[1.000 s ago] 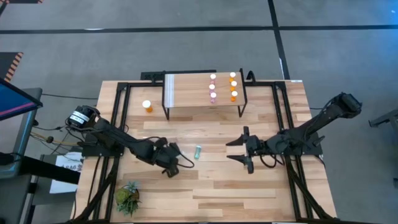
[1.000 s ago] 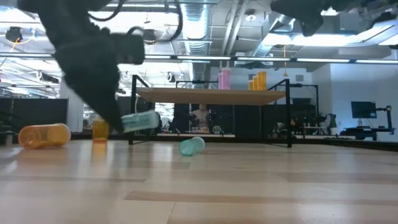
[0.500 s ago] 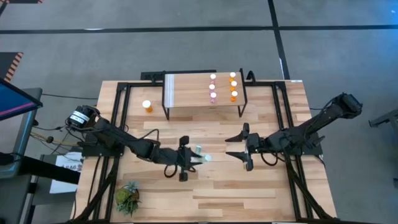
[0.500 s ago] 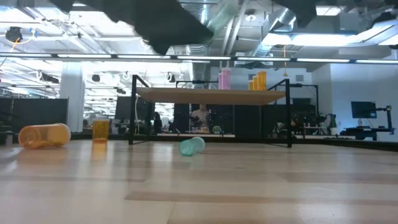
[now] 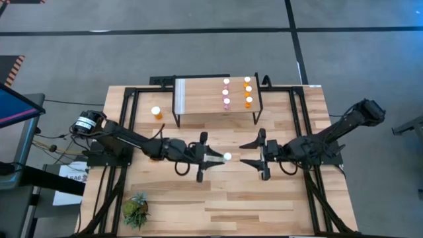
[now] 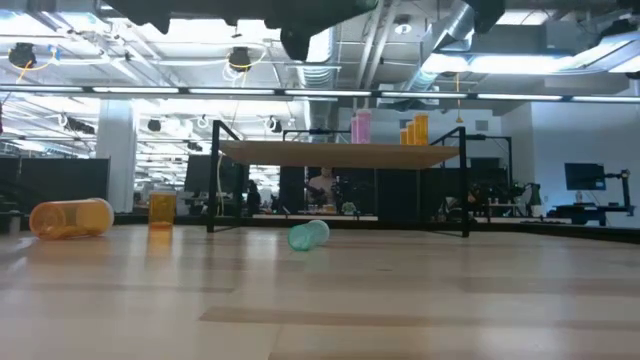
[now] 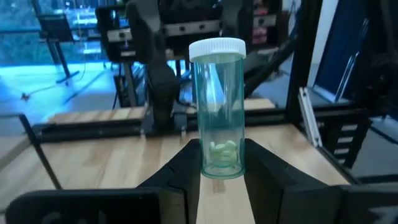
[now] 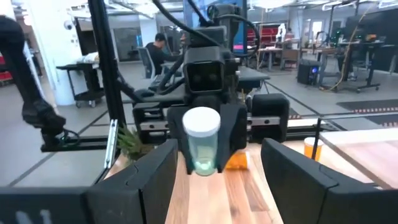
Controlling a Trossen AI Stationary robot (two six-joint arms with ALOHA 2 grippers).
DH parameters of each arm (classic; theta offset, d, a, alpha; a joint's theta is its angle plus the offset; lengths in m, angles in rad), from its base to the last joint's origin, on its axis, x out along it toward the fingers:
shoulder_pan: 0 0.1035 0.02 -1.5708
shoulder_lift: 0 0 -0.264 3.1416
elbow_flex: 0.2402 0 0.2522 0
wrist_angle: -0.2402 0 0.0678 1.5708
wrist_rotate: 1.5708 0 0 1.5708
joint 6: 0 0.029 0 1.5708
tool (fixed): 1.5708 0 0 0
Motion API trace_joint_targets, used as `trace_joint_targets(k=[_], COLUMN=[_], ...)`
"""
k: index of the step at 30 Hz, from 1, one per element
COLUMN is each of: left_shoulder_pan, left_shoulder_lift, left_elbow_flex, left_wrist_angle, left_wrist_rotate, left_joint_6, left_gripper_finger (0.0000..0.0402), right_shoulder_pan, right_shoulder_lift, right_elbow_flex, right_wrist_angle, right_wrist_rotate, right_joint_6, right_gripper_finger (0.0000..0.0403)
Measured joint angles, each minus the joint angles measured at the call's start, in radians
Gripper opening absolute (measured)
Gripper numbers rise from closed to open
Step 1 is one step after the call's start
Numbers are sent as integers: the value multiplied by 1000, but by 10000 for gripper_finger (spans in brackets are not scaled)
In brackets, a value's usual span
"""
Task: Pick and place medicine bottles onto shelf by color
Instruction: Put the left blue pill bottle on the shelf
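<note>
Teal bottle (image 5: 221,158), clamped in the left tool (image 5: 213,158), is tilted cap end up, white cap toward the wide-open, empty right tool (image 5: 247,158).

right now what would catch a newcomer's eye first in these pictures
The left gripper holds a translucent teal pill bottle with a white cap above the table's middle, cap toward the open right gripper facing it. Behind them, pink and orange white-capped bottles stand in rows at one end of the small light-wood shelf on black legs. Another teal bottle lies on its side on the tabletop.
</note>
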Motion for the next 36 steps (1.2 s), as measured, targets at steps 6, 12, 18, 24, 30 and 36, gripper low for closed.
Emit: trace_joint_targets(k=[6, 12, 18, 24, 30, 36], left_shoulder_pan=[5, 25, 26, 3, 3, 3], left_shoulder_lift=[0, 0, -1, -1, -1, -1], left_elbow_flex=[0, 0, 0, 0, 0, 0], left_wrist_angle=[35, 91, 64, 5, 4, 2], left_wrist_rotate=[3, 6, 28, 23, 21, 21], left_joint_6=[45, 92, 41, 22, 15, 14], left_gripper_finger=[83, 83, 83, 83, 83, 83], right_shoulder_pan=[-29, -61, -50, -32, -43, -46], right_shoulder_lift=[0, 0, 18, 48, 68, 67], right_elbow_flex=[0, 0, 0, -2, -1, 0], right_wrist_angle=[13, 122, 105, 68, 85, 89], right_wrist_rotate=[0, -8, -39, -50, -51, -52], right_joint_6=[2, -53, -47, 7, 72, 74], right_gripper_finger=[255, 255, 255, 255, 255, 255])
